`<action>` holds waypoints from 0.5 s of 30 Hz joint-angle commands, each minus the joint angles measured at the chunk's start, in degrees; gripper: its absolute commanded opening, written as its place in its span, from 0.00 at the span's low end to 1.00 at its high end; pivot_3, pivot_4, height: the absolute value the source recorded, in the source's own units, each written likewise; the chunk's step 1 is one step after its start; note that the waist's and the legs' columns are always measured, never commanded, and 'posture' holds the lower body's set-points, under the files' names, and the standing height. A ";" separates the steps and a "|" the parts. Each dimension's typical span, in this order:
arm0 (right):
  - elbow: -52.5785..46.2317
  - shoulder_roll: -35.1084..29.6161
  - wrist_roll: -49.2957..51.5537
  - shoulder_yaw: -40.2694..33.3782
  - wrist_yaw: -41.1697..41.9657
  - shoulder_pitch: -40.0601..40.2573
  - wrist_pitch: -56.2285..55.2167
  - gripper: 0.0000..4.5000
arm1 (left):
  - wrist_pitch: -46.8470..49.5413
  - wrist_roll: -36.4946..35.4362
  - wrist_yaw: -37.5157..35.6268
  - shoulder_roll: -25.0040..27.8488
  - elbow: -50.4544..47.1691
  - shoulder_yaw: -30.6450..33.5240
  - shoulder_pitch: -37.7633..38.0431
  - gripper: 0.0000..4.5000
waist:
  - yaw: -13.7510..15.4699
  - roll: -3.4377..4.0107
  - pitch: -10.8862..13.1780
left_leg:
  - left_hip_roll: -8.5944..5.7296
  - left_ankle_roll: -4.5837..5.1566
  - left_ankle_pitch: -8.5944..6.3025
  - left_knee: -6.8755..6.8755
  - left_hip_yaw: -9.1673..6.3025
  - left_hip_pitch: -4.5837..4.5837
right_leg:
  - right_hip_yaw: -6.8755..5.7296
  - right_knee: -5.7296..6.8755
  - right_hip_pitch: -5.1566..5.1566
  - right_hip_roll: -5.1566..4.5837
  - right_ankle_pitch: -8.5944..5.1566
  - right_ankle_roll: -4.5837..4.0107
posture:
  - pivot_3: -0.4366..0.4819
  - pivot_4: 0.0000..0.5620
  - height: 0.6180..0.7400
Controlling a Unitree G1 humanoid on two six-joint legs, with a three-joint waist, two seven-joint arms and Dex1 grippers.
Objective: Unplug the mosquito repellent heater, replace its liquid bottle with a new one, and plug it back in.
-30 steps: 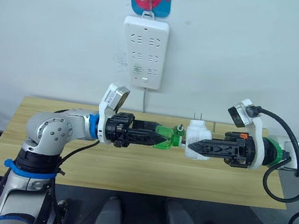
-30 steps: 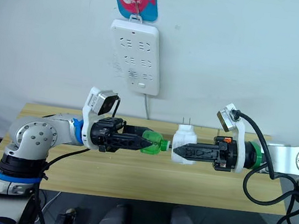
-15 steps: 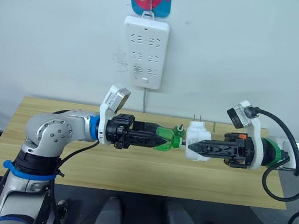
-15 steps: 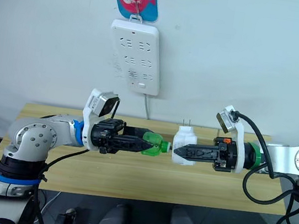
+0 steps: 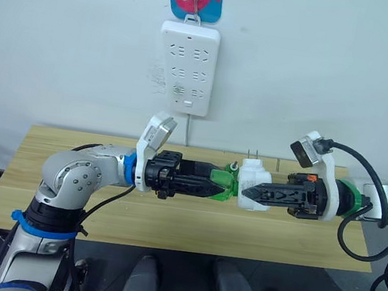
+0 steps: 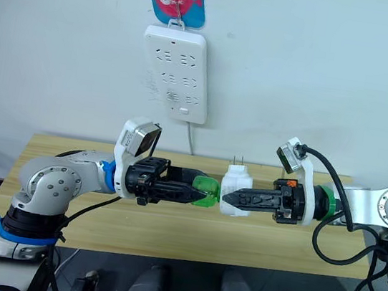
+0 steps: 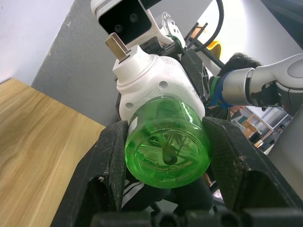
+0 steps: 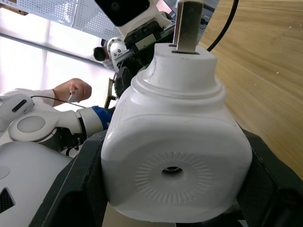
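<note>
Heater and bottle, mid-air above the middle of the wooden table (image 5: 169,221), off the wall power strip (image 5: 185,67). Right gripper (image 5: 247,190): fingers clamped on the sides of the white mosquito repellent heater (image 5: 252,183), prongs pointing up. Left gripper (image 5: 221,186): fingers clamped around the green liquid bottle (image 5: 222,180). Change over the last second: the left arm has advanced toward the right, the right gripper has shifted slightly toward it, and the gap between bottle and heater has closed; the left wrist view now shows the bottle neck seated against the heater base. Judgement: bottle insertion is under way, probably needing twisting to lock; plugging back in remains undone.
</note>
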 commanded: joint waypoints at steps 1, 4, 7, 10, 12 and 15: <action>-0.61 1.45 1.61 -1.13 0.12 -0.62 -1.03 0.68 | -5.56 3.32 -0.22 -1.60 -4.12 -2.77 0.32 0.50 | 0.02 0.00 0.00 | -0.01 0.00 0.00 0.00 0.00 0.00 | 0.01 0.00 0.00 0.00 0.00 0.00 | 0.29 0.43 0.91; -0.19 2.17 1.61 -1.42 -0.03 0.22 -0.94 0.68 | -7.72 4.33 0.46 -2.82 -4.04 -2.68 0.59 0.50 | 0.06 0.00 0.00 | -0.01 0.00 0.00 0.01 0.01 0.00 | 0.02 0.00 0.00 0.00 0.00 0.00 | 0.29 0.43 0.91; 0.51 3.31 1.61 -2.30 -0.86 0.99 -1.13 0.68 | -8.38 4.65 0.84 -3.29 -3.39 -2.26 0.57 0.50 | 0.09 0.00 0.00 | 0.00 0.00 0.00 0.00 0.01 0.00 | 0.01 0.00 0.00 0.00 0.00 0.00 | 0.29 0.43 0.91; 0.05 4.07 1.61 -2.84 -0.80 1.64 -1.00 0.68 | -7.89 3.97 0.21 -2.93 -3.42 -2.36 0.63 0.50 | 0.08 0.00 0.00 | -0.01 0.00 0.00 0.00 0.01 0.00 | 0.02 0.00 0.00 0.00 0.00 0.00 | 0.29 0.43 0.91; -1.07 4.08 1.61 -2.87 -0.39 2.17 -1.07 0.68 | -6.61 2.74 -1.19 -2.19 -4.14 -2.81 0.68 0.50 | 0.09 0.00 0.00 | -0.01 0.00 0.00 0.00 0.01 0.00 | 0.01 0.00 0.00 0.00 0.00 0.00 | 0.29 0.43 0.91; -2.04 3.52 1.61 -2.37 -0.07 2.06 -0.89 0.68 | -5.28 1.69 -3.36 -1.17 -4.67 -3.60 0.54 0.50 | 0.07 0.00 0.00 | 0.00 0.01 0.00 0.00 0.00 0.00 | 0.01 0.00 0.00 0.00 0.00 0.00 | 0.29 0.42 0.91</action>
